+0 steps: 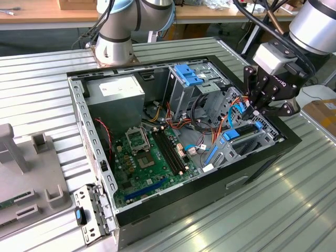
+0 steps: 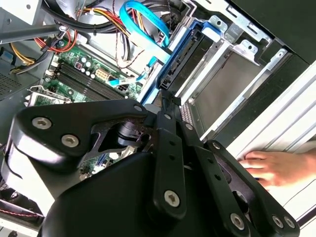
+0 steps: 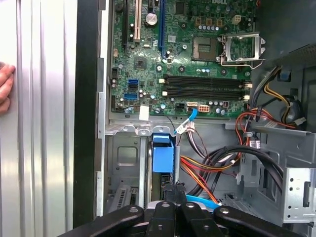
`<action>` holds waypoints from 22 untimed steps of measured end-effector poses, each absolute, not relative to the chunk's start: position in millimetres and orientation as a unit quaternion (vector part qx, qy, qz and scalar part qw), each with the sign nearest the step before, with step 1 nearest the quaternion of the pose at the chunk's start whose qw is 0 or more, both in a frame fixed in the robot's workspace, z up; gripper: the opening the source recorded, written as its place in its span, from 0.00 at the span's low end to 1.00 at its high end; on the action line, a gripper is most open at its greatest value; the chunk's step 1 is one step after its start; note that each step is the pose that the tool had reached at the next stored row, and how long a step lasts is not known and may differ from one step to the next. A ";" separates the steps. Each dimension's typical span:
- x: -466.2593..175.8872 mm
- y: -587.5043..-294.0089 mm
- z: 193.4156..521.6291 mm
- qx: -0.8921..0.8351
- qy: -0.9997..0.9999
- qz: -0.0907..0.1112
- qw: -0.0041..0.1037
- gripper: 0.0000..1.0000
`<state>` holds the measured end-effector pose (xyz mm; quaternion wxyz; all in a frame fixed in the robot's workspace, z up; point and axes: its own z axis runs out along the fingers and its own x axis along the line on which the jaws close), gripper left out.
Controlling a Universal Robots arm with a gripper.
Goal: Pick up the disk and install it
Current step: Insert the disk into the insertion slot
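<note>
The disk (image 1: 242, 131) stands on edge in the metal bay at the open computer case's side on the exterior view's right. Its dark body and bright blue side rail (image 2: 183, 58) run away from my fingertips in the second wrist view. The blue end tab (image 3: 163, 154) shows in the first wrist view. My gripper (image 1: 256, 111) hangs over that bay and is shut. Its fingertips (image 2: 165, 98) rest against the disk's near end, and the gripper (image 3: 175, 188) sits just behind the blue tab.
Inside the case are a green motherboard (image 1: 149, 152), a grey box with a white label (image 1: 115, 89) and a metal cage with a blue top (image 1: 189, 76). Orange, black and blue cables (image 2: 143, 19) hang beside the bay. A person's hand (image 2: 276, 168) rests on the ribbed table.
</note>
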<state>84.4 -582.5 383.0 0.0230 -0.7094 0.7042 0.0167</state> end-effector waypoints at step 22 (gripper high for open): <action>92.3 -582.2 382.9 -0.698 0.715 0.017 0.024 0.11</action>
